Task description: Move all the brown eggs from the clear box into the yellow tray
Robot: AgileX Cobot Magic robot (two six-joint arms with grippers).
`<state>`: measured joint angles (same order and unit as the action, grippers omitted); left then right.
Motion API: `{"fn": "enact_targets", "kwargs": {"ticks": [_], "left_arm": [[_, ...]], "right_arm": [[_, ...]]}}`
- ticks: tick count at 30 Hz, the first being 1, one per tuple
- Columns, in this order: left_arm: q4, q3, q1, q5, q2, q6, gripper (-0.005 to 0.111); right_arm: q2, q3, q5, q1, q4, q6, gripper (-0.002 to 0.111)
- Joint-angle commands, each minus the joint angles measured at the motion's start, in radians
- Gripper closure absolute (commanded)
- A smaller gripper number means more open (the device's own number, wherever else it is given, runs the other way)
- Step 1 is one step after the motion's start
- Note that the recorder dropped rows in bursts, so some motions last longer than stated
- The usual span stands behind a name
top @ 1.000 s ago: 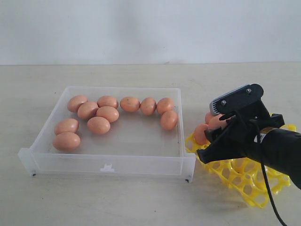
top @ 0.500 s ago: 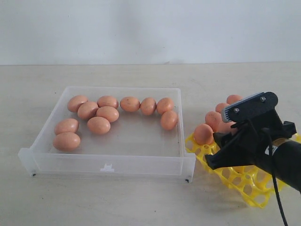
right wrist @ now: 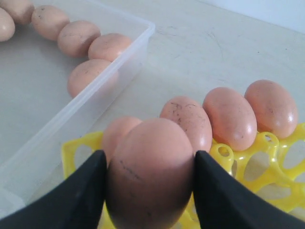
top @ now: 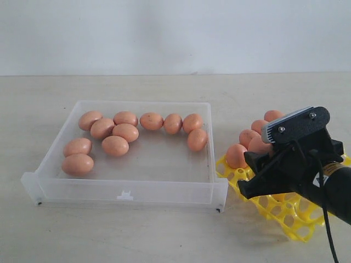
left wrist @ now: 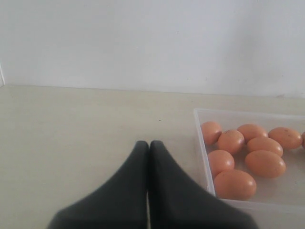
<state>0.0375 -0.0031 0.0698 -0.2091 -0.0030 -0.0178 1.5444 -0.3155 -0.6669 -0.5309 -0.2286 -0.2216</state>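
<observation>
Brown eggs [top: 125, 132] mostly lie loose in the clear box [top: 164, 189], a few sit along one edge of the yellow tray [top: 285, 213], and one egg [right wrist: 143, 181] is clamped between the right gripper's [right wrist: 148, 160] fingers just above the tray, probably lined up for the next free cup. Shells look reddish-brown, smooth, faintly speckled. Left gripper [left wrist: 148, 148], fingers pressed together and holding nothing, sits near the box
</observation>
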Motion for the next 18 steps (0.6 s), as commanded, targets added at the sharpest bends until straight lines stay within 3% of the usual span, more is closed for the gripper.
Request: {"fn": "enact_targets", "kwargs": {"ticks": [1, 18], "left_arm": [[-0.002, 0.003, 0.001, 0.006, 0.003, -0.002, 0.111], [-0.002, 0.003, 0.001, 0.006, 0.003, -0.002, 0.111]], "right_arm": [[-0.010, 0.004, -0.018, 0.004, 0.012, 0.006, 0.102], [-0.006, 0.027, 0.028, 0.002, 0.035, 0.064, 0.102]]}}
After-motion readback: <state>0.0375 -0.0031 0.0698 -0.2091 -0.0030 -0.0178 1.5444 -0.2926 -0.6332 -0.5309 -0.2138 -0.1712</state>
